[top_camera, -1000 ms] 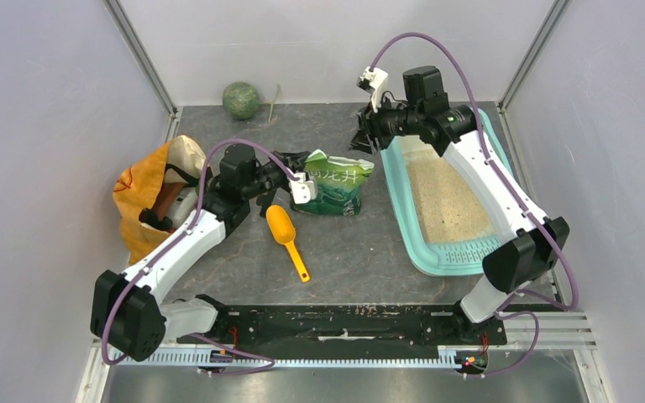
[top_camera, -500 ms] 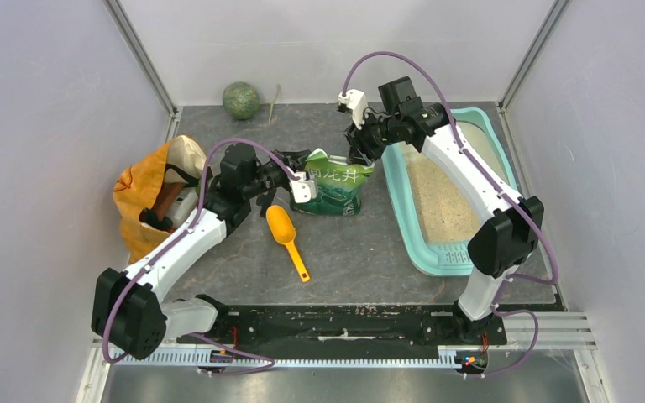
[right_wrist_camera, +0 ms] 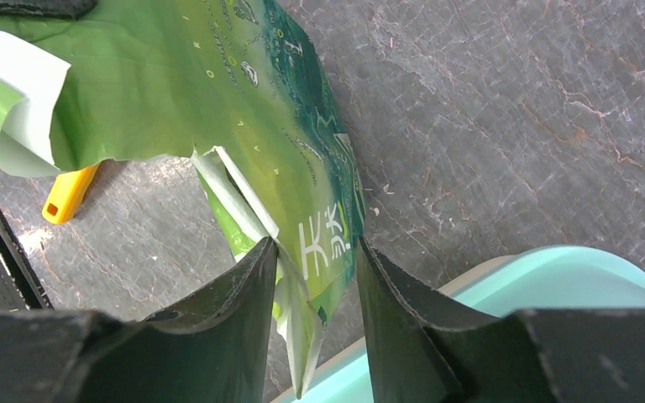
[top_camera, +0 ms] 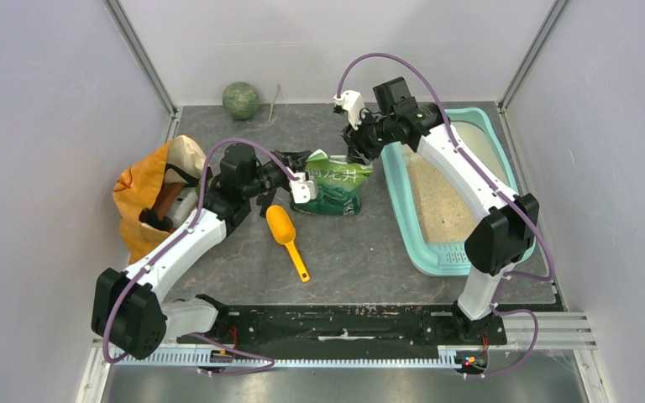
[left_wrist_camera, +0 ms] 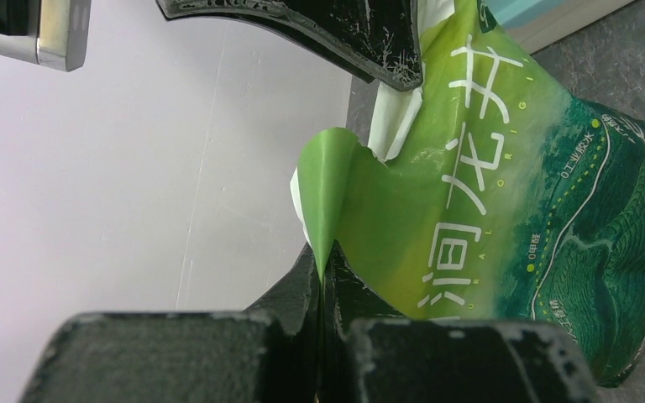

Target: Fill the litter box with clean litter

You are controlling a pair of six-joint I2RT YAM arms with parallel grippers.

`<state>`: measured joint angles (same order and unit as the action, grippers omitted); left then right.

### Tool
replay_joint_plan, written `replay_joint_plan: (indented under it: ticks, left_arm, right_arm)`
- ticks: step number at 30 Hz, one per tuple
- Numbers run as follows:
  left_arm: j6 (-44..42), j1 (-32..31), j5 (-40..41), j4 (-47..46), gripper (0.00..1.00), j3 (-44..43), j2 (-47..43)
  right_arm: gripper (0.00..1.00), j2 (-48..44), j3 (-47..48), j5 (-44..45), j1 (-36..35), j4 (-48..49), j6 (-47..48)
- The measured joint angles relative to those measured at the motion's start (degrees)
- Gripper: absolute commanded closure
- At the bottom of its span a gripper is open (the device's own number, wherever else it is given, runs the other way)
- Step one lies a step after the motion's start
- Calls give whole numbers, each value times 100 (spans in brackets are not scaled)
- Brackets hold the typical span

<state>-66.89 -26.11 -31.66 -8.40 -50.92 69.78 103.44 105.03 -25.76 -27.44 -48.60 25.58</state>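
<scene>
Litter box (top_camera: 398,201) sits at right, partly filled. My left fingers (left_wrist_camera: 176,353) pinch the green pouch's (top_camera: 336,186) torn lip; right fingers (right_wrist_camera: 218,319) straddle its corner, grip unclear. Next, I reckon: lift together, pour.

Left arm (top_camera: 180,248) is reaching forward and inward, left gripper (left_wrist_camera: 323,290) pinching flat (jaws fully together) on a green pouch (left_wrist_camera: 504,193) edge. Right arm (top_camera: 462,172) is angling leftward, right gripper (right_wrist_camera: 315,248) hanging half-spread, straddling another edge.
</scene>
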Motion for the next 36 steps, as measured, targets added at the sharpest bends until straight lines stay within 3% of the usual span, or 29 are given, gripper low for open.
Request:
replay_joint_plan:
  ticks: [15,22,25,31,36]
  left_arm:
    - [0,0,-15,4,98,0,0]
    - [0,0,-22,13,98,0,0]
    - [-2,0,-24,11,98,0,-2]
    - [2,0,-98,24,98,0,-2]
    - [111,4,-313,273,98,-57,-4]
  right_arm:
    - [53,177,205,98,-2,4,-46]
    - [40,260,223,514,-70,-61,79]
    - [39,310,393,623,-151,-319,83]
    - [43,531,664,660,-341,-680,-457]
    - [55,942,942,662,-387,-776,-1054]
